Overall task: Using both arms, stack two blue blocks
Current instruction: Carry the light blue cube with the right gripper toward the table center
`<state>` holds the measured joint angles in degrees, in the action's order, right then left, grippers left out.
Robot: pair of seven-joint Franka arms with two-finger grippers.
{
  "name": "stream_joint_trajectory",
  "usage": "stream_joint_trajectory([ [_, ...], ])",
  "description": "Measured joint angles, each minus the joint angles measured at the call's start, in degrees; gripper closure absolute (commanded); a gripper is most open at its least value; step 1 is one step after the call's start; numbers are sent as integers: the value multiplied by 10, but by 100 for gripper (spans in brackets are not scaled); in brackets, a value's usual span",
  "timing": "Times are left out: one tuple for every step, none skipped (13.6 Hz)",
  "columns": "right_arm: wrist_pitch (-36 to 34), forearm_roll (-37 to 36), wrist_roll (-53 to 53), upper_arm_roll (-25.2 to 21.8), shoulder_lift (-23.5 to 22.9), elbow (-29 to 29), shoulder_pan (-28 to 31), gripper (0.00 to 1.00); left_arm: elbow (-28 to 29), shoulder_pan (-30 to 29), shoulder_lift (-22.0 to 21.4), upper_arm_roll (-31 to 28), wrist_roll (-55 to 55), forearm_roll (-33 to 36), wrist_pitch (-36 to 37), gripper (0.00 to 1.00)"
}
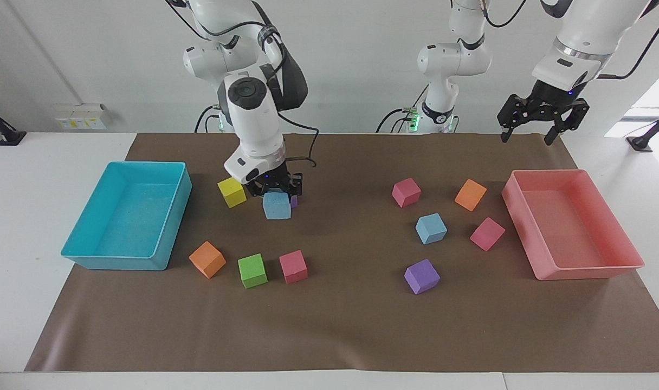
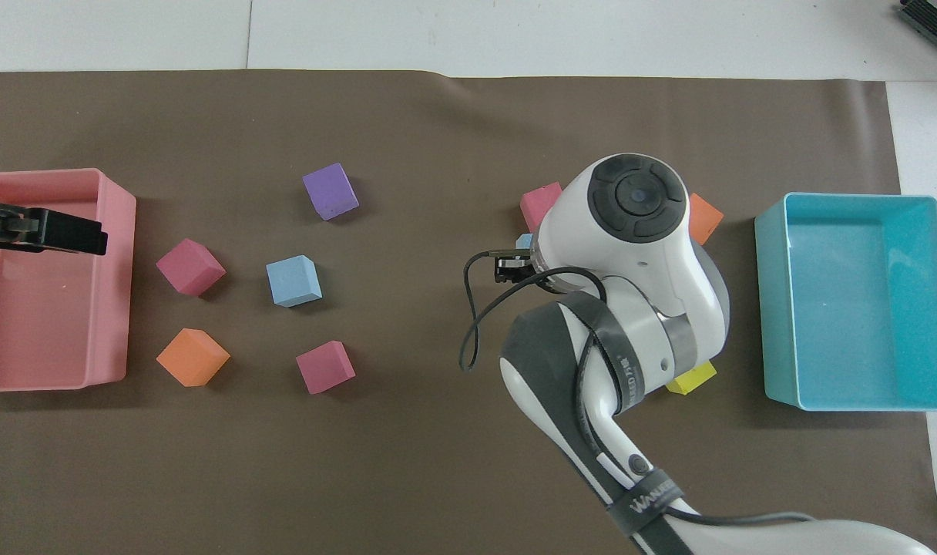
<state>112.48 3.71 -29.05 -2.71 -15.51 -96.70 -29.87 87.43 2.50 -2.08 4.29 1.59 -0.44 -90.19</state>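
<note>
The right gripper (image 1: 276, 190) is clamped on one blue block (image 1: 277, 206), carrying it well above the mat. The second blue block (image 1: 431, 228) lies well apart, toward the left arm's end. The left gripper (image 1: 541, 122) hangs spread wide over the pink tray (image 1: 589, 268).

Held block (image 1: 277, 206) in right gripper (image 1: 276, 190) above mat (image 1: 340, 325), just beside a cube (image 1: 232, 192). 2nd block (image 1: 431, 228) on mat among cubes nr tray (image 1: 573, 268). Left gripper (image 1: 541, 120) high over pink tray.
</note>
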Motion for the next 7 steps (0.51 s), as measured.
stream_joint_trajectory([
  [0,0,-6,0,-12,7,-9,100,0,0,0,0,0,0,0,0],
  [5,0,-8,0,-25,12,-18,100,0,0,0,0,0,0,0,0],
  [12,0,-8,0,-35,16,-26,100,0,0,0,0,0,0,0,0],
  [22,0,-10,0,-46,19,-35,100,0,0,0,1,0,0,0,0],
  [35,0,-15,0,-55,22,-44,100,0,0,0,1,0,0,0,0],
  [45,0,-18,0,-63,24,-49,100,0,0,0,1,0,0,0,0],
  [53,0,-19,0,-71,27,-53,100,0,0,0,2,0,0,0,0],
])
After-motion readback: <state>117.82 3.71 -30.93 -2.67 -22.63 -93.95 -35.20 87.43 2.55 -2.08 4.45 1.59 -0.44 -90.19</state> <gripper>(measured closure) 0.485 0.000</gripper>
